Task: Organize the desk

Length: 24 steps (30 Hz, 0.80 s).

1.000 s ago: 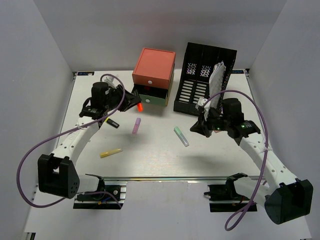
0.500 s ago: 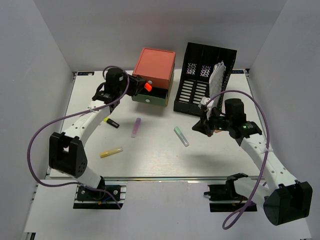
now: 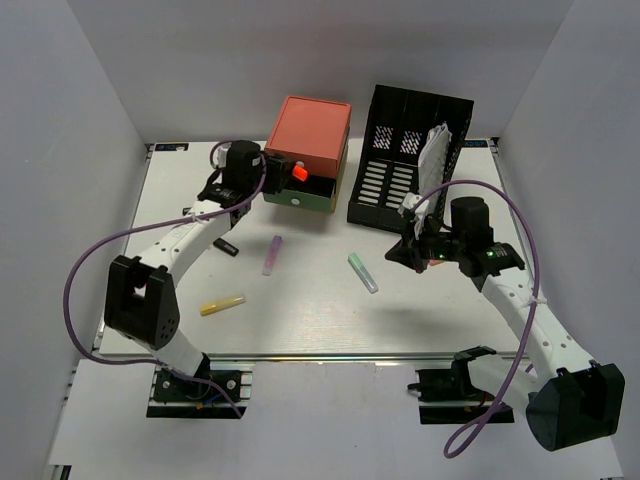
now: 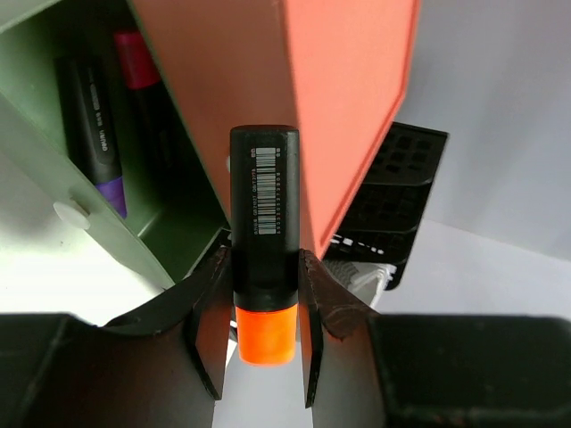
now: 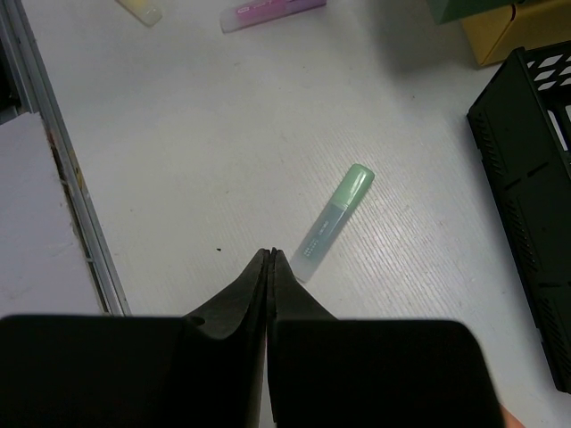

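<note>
Along the near edge of the desk [image 3: 310, 325], the white top on which everything lay, a metal rail [image 3: 330, 356] was noted. A yellow highlighter [image 3: 222, 305] was seen closest to the rail, left of centre. The right gripper [image 5: 270, 256] was held above the desk with its jaws pressed together and nothing between them. A green highlighter [image 5: 333, 223] lay just beyond its tips. Farther in, a purple highlighter [image 3: 272, 254] and a black marker [image 3: 226, 246] lay apart. The left gripper [image 4: 263, 267] was clamped on an orange-capped marker [image 4: 264, 192], held at the open green drawer [image 4: 169, 236] of the drawer box [image 3: 310, 130]. Two markers were seen inside the drawer. A black file rack [image 3: 400, 150] stood at the far edge, right of the box.
</note>
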Each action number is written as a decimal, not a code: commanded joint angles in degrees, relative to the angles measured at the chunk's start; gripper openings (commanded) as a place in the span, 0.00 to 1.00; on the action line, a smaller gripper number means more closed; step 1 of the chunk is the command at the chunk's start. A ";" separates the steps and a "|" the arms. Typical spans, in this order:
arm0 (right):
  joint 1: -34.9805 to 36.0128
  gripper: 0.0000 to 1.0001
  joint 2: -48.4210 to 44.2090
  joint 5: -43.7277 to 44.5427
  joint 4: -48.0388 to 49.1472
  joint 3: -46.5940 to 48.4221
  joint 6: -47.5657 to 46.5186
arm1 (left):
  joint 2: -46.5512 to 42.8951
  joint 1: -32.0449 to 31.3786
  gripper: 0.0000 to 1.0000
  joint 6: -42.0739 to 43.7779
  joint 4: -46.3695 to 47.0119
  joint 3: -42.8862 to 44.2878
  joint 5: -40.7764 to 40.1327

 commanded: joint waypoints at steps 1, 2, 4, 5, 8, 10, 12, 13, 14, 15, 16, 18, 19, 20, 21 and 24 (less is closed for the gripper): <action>-0.59 0.00 -1.06 -0.74 1.99 -0.31 0.15 | 0.82 -1.05 0.07 -2.15 1.93 -1.11 -2.34; -0.59 0.00 -1.06 -0.74 2.00 -0.31 0.15 | 1.09 -1.57 0.08 -2.24 2.11 -1.29 -2.51; -0.68 0.00 -1.15 -0.83 1.82 -0.31 0.06 | 1.61 -1.58 0.09 -2.59 2.28 -1.20 -2.87; -0.67 0.00 -1.15 -0.83 1.91 -0.31 0.06 | 1.88 -1.58 0.11 -2.68 2.20 -1.20 -3.13; -0.85 0.00 -1.33 -0.83 2.00 -0.31 0.06 | 2.49 -1.58 0.15 -2.85 2.37 -1.20 -3.75; -0.94 0.00 -1.41 -0.83 1.82 -0.31 0.06 | 2.93 -1.58 0.18 -2.94 2.46 -1.38 -4.10; -1.02 0.00 -1.41 -0.92 1.82 -0.31 -0.02 | 3.28 -1.58 0.24 -3.12 2.90 -1.55 -3.92; -1.03 0.00 -1.41 -1.01 1.82 -0.31 -0.02 | 3.55 -1.58 0.26 -3.12 2.99 -1.38 -3.92; -1.20 0.00 -1.41 -1.09 1.82 -0.31 -0.11 | 3.90 -1.58 0.31 -3.12 3.07 -1.29 -3.57; -1.12 0.00 -1.41 -1.01 1.73 -0.31 -0.11 | 4.07 -1.58 0.38 -3.12 2.99 -1.12 -3.57; -1.03 0.00 -1.41 -1.09 1.73 -0.31 -0.29 | 4.42 -1.58 0.38 -3.12 3.07 -0.77 -3.31; -1.20 0.00 -1.41 -1.18 1.65 -0.39 -0.20 | 5.13 -1.58 0.46 -3.12 3.60 -0.33 -2.52; -1.38 0.00 -1.41 -1.27 1.65 -0.22 -0.20 | 5.31 -1.58 0.53 -3.12 3.60 -0.15 -2.26; -1.29 0.00 -1.41 -1.27 1.56 -0.22 -0.29 | 5.66 -1.58 0.54 -3.12 3.43 0.46 -1.82; -1.38 0.00 -1.33 -1.36 1.64 -0.22 -0.29 | 5.92 -1.58 0.55 -3.03 3.51 0.73 -1.73; -1.47 0.00 -1.24 -1.53 1.47 -0.31 -0.37 | 6.10 -1.58 0.56 -3.03 3.69 0.99 -0.76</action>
